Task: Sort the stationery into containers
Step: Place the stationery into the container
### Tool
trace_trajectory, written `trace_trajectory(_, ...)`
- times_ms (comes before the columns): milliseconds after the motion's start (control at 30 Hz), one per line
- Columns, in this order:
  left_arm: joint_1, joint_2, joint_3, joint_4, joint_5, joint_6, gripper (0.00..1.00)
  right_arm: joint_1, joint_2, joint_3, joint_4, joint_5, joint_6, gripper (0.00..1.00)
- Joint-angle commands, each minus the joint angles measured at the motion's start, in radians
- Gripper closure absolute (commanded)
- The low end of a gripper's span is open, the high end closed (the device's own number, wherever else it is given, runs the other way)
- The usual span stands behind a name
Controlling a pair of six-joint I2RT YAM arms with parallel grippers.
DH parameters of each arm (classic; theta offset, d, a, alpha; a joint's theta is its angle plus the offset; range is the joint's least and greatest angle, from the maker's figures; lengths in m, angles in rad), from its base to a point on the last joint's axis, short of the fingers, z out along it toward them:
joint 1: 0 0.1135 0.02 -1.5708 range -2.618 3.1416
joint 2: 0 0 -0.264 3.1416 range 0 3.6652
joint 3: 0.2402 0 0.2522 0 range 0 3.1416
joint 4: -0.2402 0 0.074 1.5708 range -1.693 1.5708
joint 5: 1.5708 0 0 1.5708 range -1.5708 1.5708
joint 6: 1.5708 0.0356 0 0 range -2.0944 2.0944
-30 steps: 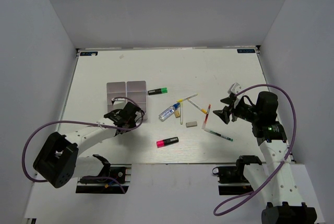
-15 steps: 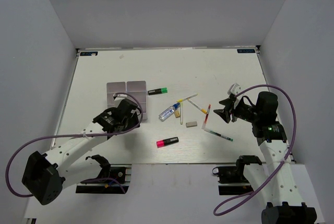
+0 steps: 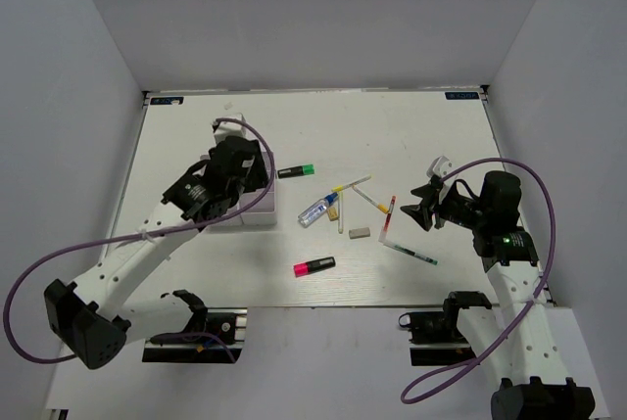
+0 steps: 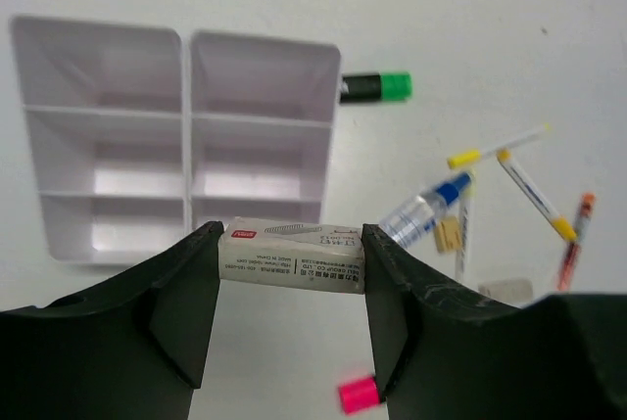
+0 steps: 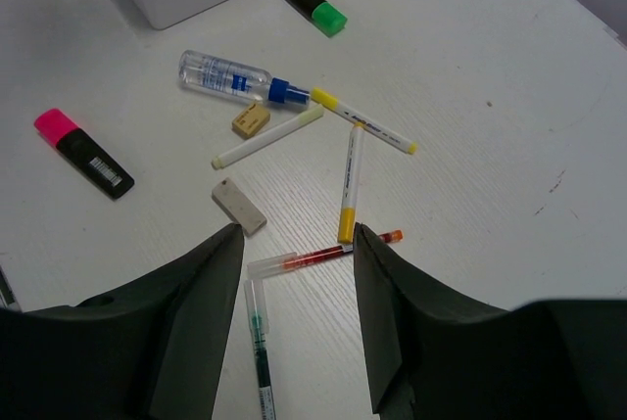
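Observation:
My left gripper [image 4: 292,240] is shut on a small white printed box [image 4: 292,259] and holds it above the near edge of the white divided tray [image 4: 186,112]. In the top view the left gripper [image 3: 240,173] covers most of the tray [image 3: 261,210]. My right gripper [image 5: 294,236] is open and empty above a red pen [image 5: 323,256] and a green pen [image 5: 259,342]; it also shows in the top view [image 3: 423,207]. On the table lie a green-capped highlighter [image 3: 296,171], a pink-capped highlighter [image 3: 313,266], a blue-capped tube [image 3: 316,210], yellow-tipped pens [image 5: 350,185] and pale erasers [image 5: 239,207].
The tray's compartments hold nothing in the left wrist view. Grey walls close in the table on the left, far and right sides. The loose stationery lies in a cluster between the two arms, right of the tray.
My left arm has risen and swung away from the tray's near right corner to above the tray. The right arm and the loose items have not moved.

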Motion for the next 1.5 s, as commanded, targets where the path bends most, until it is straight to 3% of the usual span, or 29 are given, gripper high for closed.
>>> trace_trajectory(0, 0.012, 0.065, 0.06, 0.056, -0.174, 0.092, 0.92, -0.001, -0.005, -0.01, 0.01, -0.015, 0.004, 0.45)
trace_trajectory(333, 0.14, 0.214, 0.102, 0.157, -0.224, 0.205, 0.92, -0.004, -0.019, -0.015, 0.001, -0.015, -0.002, 0.44)
trace_trajectory(667, 0.339, 0.312, 0.104, 0.188, -0.046, 0.241, 0.92, -0.033, -0.022, -0.015, 0.001, -0.018, -0.003, 0.43)
trace_trajectory(833, 0.378, 0.323, 0.085, 0.208, 0.043, 0.251, 0.91, -0.037, -0.018, -0.016, 0.004, -0.024, -0.003, 0.43)
trace_trajectory(1200, 0.431, 0.35, 0.051, 0.199, 0.091, 0.27, 0.89, -0.043, -0.015, -0.016, 0.001, -0.032, -0.005, 0.43)
trace_trajectory(1300, 0.44, 0.35, 0.041, 0.208, 0.1, 0.27, 0.84, -0.046, -0.016, -0.018, 0.001, -0.032, -0.003, 0.41)
trace_trajectory(1333, 0.44, 0.35, 0.04, 0.208, 0.112, 0.27, 0.72, -0.047, -0.016, -0.016, 0.001, -0.032, -0.003, 0.41)
trace_trajectory(1467, 0.44, 0.35, 0.04, 0.208, 0.123, 0.27, 0.43, -0.049, -0.015, -0.016, 0.001, -0.032, -0.002, 0.41)
